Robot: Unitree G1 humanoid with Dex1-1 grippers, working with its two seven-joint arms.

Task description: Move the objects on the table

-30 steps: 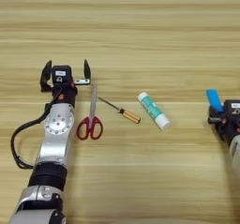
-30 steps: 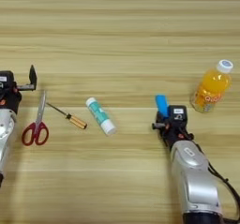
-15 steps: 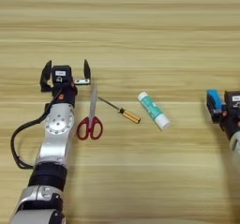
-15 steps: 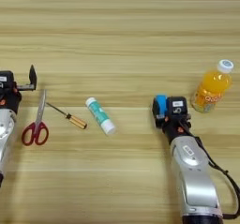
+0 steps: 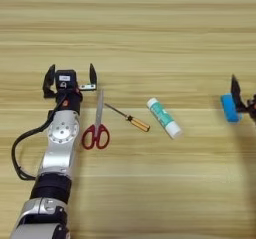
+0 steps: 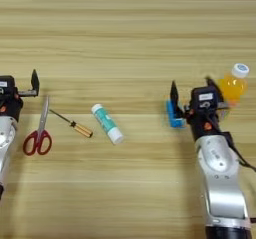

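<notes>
Right gripper [image 6: 195, 95] is rising with fingers opening, eraser [image 6: 174, 114] touching its left finger, bottle [image 6: 232, 86] just behind; nothing gripped yet. Left gripper [image 5: 69, 76] is idling open beside scissors [image 5: 97, 127], screwdriver [image 5: 127, 117], glue [image 5: 163, 117]

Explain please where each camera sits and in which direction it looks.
Left eye view: on the head, looking down at the table; shows the whole left arm with its open left gripper, only the edge of the right gripper.
Right eye view: same head, slightly further right; shows the right arm, its open gripper between the eraser and the bottle.
Both share scissors, screwdriver, glue stick.
</notes>
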